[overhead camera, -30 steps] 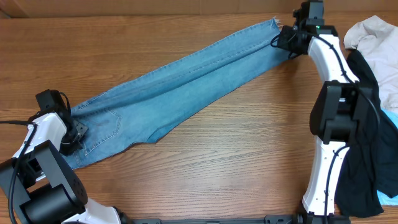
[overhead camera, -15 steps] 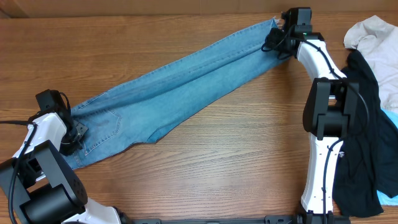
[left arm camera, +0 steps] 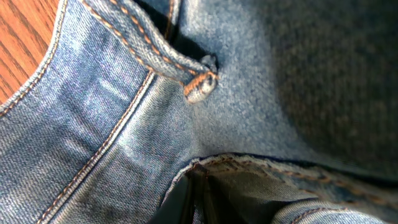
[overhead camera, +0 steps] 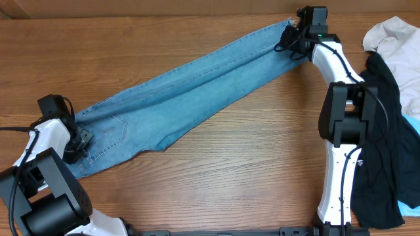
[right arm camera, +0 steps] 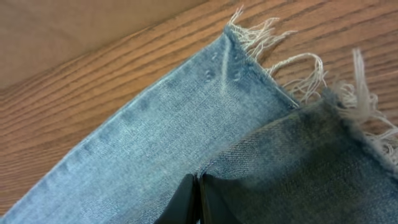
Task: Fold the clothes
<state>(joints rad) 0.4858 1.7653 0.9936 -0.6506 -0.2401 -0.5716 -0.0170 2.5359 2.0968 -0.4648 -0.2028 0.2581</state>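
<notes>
Right gripper point(overhead camera: 291, 40): its two fingers are pressed tight together on the frayed ankle end of the light blue denim jeans point(overhead camera: 197, 85)
Left gripper point(overhead camera: 80, 139): its fingers are squeezed together on the waist end, just below a stitched belt loop point(left arm camera: 199, 84)
Jeans: they lie flat and long across the brown wooden table point(overhead camera: 230, 170), from the near left up to the far right
Ankle hem: loose white threads point(right arm camera: 292, 62) stick out over the wood
Right side: a crumpled black garment point(overhead camera: 387, 164) and an off-white cloth point(overhead camera: 400, 36) lie apart from the jeans
</notes>
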